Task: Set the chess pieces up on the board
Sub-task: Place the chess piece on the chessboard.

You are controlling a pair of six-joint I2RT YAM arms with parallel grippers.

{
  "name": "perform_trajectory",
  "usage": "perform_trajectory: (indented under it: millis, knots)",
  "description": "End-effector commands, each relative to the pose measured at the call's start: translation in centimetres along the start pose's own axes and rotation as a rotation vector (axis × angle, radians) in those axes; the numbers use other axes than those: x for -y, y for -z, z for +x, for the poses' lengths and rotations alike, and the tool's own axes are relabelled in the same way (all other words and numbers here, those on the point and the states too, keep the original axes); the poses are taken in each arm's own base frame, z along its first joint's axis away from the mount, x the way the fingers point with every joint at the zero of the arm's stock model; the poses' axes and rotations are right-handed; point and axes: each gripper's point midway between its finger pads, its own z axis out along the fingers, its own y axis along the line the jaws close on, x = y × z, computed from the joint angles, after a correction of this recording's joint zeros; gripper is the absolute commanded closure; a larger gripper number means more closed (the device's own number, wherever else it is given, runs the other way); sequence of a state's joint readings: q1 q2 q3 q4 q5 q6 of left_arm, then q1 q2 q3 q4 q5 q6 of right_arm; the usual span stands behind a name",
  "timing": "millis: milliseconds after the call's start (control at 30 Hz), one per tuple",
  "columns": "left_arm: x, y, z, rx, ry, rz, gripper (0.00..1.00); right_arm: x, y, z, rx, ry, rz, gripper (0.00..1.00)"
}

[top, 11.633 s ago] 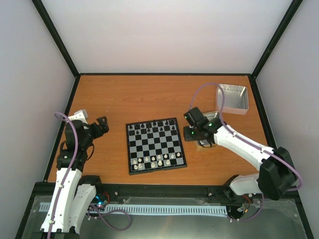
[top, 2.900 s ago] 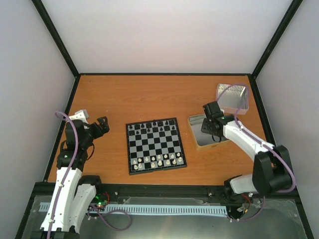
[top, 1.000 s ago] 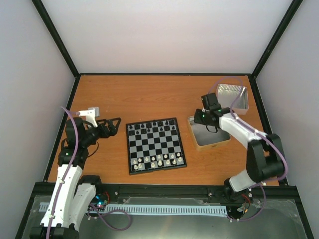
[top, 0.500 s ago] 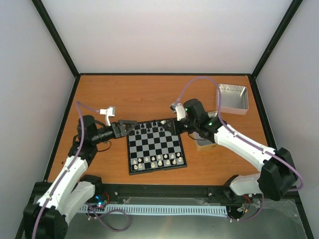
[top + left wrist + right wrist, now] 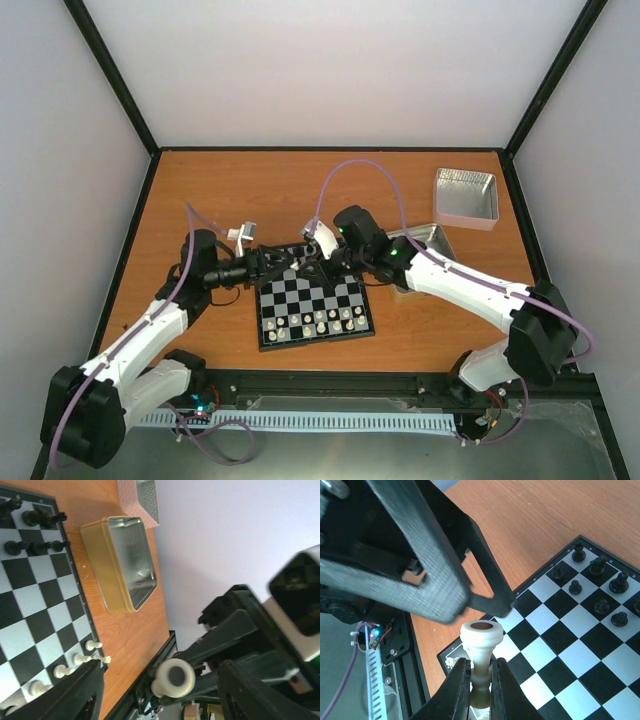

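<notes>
The board (image 5: 315, 300) lies mid-table, with cream-white chess pieces (image 5: 310, 322) on its near rows and black ones along the far rows. My right gripper (image 5: 318, 258) hovers over the board's far left part, shut on one cream-white chess piece (image 5: 480, 645) held by its waist with the base pointing out. My left gripper (image 5: 280, 262) faces it, open. In the left wrist view the held piece (image 5: 173, 678) floats between my spread fingers (image 5: 75, 695), touching neither. My right gripper (image 5: 480, 672) shows the board (image 5: 580, 645) below it.
A gold-rimmed tin (image 5: 432, 238) stands right of the board, partly behind my right arm, and shows empty in the left wrist view (image 5: 127, 562). A silver tin (image 5: 466, 195) sits at the far right. Black pieces (image 5: 600, 590) stand on the far rows.
My right gripper has moved left from the gold tin to above the board's far left, carrying the piece. My left arm has stretched right to meet it, fingers open around the piece.
</notes>
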State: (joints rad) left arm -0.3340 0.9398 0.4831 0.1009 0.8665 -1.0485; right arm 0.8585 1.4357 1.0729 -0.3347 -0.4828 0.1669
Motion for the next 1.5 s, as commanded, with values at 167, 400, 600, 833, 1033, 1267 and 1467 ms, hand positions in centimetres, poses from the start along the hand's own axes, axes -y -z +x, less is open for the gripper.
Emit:
perform_trajectory:
  millis: [167,400,600,833,1033,1267,1467]
  knots:
    - [-1.3,-0.6,1.4,-0.064,0.064,0.006,0.46,-0.8,-1.1,0.0,-0.059,0.094,-0.011,0.92]
    - [-1.6,-0.7,2.1,-0.089,0.077,0.027,0.54,-0.4,-1.8,0.2,-0.081,0.099,0.000,0.92]
    - [-1.8,-0.6,2.6,-0.100,0.078,0.030,0.70,-0.8,-2.3,0.0,-0.090,0.107,-0.027,0.92]
    - [-1.7,-0.7,2.6,-0.105,0.068,0.043,0.83,-1.1,-2.4,0.2,-0.100,0.121,-0.043,0.91]
    - [-1.2,-0.5,1.9,-0.056,0.041,0.053,0.94,-1.2,-1.4,-0.3,-0.059,0.073,-0.047,0.65]
    - [2.2,0.0,0.7,-0.028,0.141,0.163,0.94,-2.0,1.9,-3.7,0.279,-0.212,-0.120,0.46]
    - [5.4,0.6,-1.4,0.026,0.296,0.241,0.94,-1.4,4.5,-7.7,0.533,-0.393,-0.126,0.44]
